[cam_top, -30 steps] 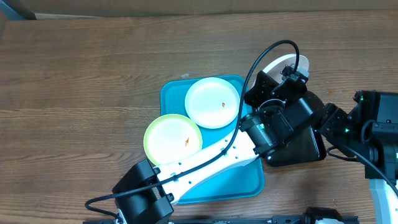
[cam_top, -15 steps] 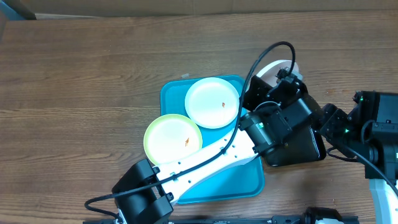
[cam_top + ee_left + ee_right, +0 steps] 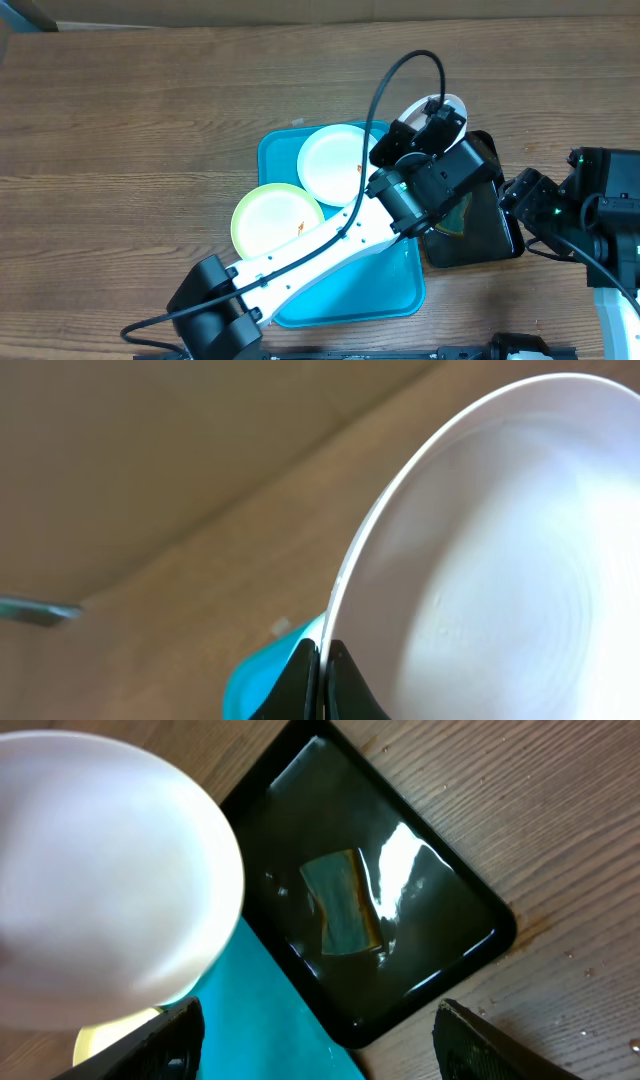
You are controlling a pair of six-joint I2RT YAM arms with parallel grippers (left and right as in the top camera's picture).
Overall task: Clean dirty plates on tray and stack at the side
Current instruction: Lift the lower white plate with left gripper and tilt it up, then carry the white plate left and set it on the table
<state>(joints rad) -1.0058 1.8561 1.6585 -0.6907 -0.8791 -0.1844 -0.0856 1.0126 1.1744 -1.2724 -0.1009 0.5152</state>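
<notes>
My left gripper (image 3: 435,118) is shut on the rim of a white plate (image 3: 456,102) and holds it tilted in the air over the far right corner of the cyan tray (image 3: 350,290). In the left wrist view the fingers (image 3: 343,682) pinch the plate's edge (image 3: 500,560). A second white plate (image 3: 338,165) and a yellow-green plate (image 3: 272,222), both with orange specks, lie on the tray. My right gripper (image 3: 345,1050) is open and empty above the black tray's right edge.
A glossy black tray (image 3: 490,238) stands right of the cyan tray and holds a green-yellow sponge (image 3: 345,905). The left arm stretches diagonally over the cyan tray. Bare wooden table lies to the left and far side.
My left gripper has carried the white plate a little to the left, and the black tray now shows its sponge. The right arm has stayed put.
</notes>
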